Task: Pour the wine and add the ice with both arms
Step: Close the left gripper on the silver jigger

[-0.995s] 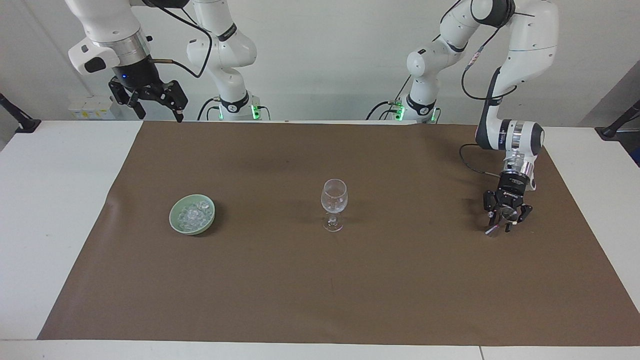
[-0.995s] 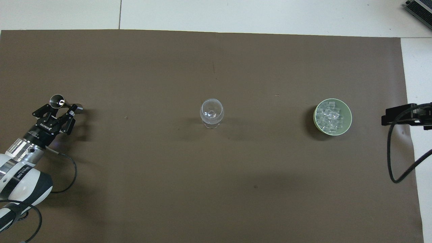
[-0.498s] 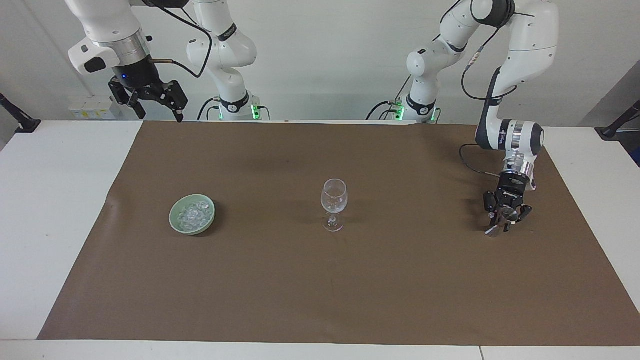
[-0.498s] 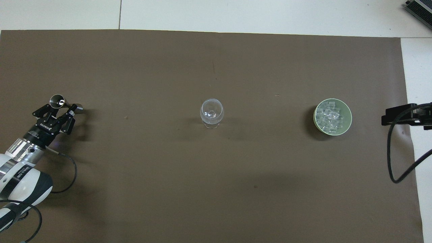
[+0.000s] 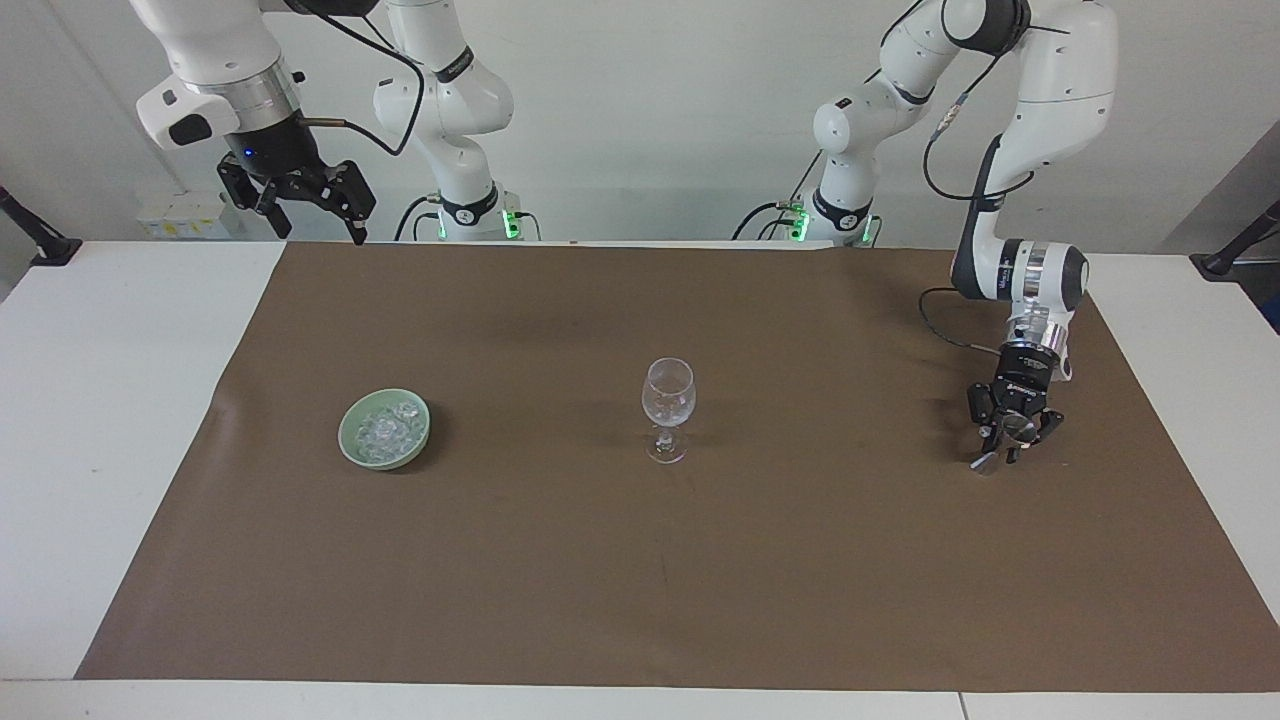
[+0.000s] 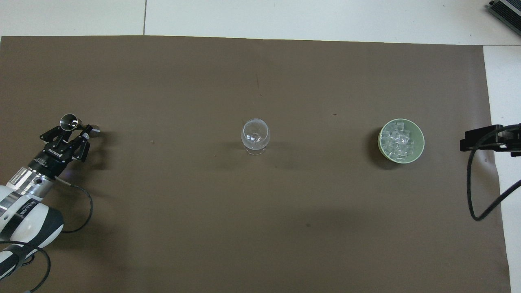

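Observation:
An empty clear wine glass (image 5: 668, 405) (image 6: 255, 136) stands at the mat's middle. Toward the right arm's end sits a green bowl (image 5: 346, 440) (image 6: 421, 140) holding the ice (image 5: 384, 428) (image 6: 397, 142). A small metal jigger (image 5: 984, 463) (image 6: 68, 121) is held upright at the left arm's end. My left gripper (image 5: 1005, 455) (image 6: 81, 131) is down at the mat, closing on the jigger's waist. My right gripper (image 5: 322, 228) waits open and empty, high over the table edge at the right arm's end. No wine shows.
A brown mat (image 5: 640, 580) (image 6: 260, 228) covers most of the white table (image 5: 110, 400). A black cable (image 6: 474, 191) hangs from the right arm at the mat's edge. Black clamps (image 5: 35, 240) stand at the table's corners.
The left gripper's jaws have drawn in around the jigger's waist, the outer links narrowing. The jigger, glass and bowl have stayed put. The right arm has barely shifted.

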`<state>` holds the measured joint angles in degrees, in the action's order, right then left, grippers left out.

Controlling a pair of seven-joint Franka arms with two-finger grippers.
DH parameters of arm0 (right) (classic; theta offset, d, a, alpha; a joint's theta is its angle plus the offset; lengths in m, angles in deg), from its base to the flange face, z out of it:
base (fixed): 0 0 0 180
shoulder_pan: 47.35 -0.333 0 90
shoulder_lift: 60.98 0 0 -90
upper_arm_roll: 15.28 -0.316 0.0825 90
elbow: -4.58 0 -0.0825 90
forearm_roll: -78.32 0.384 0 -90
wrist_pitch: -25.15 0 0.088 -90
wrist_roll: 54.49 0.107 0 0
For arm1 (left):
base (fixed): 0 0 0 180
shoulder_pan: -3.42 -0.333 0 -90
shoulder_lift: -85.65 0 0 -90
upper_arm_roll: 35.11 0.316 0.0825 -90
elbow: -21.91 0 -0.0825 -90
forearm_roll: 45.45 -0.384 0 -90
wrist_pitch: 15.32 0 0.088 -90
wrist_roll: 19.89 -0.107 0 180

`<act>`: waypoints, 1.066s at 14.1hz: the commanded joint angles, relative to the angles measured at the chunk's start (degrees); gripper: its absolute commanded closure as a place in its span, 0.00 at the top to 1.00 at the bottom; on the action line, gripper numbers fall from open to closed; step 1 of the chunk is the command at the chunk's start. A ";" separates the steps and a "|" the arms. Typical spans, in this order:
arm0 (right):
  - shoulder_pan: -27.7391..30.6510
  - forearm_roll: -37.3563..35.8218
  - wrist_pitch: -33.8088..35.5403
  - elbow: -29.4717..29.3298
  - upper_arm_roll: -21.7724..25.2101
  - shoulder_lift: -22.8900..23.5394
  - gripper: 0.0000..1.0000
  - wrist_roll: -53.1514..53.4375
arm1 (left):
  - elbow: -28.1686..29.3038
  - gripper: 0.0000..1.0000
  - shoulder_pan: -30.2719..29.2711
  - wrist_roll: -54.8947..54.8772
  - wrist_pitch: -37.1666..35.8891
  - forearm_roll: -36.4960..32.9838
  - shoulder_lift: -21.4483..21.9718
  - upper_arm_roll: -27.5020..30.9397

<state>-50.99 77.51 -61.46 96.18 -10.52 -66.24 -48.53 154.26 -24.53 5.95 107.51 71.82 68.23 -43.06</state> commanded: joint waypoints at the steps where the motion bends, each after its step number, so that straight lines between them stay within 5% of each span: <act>1: 0.22 0.81 -0.67 1.57 -0.19 -1.25 1.00 0.19 | -0.34 0.34 0.52 -0.97 -0.22 1.48 -0.68 0.49; 15: 0.22 0.81 -0.75 1.57 -0.19 -1.25 1.00 0.19 | -0.34 0.12 0.70 -1.32 -0.22 1.48 -0.68 0.40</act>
<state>-50.99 77.51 -61.46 96.18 -10.52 -66.24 -48.53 154.26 -24.53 5.84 107.52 71.82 68.15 -43.07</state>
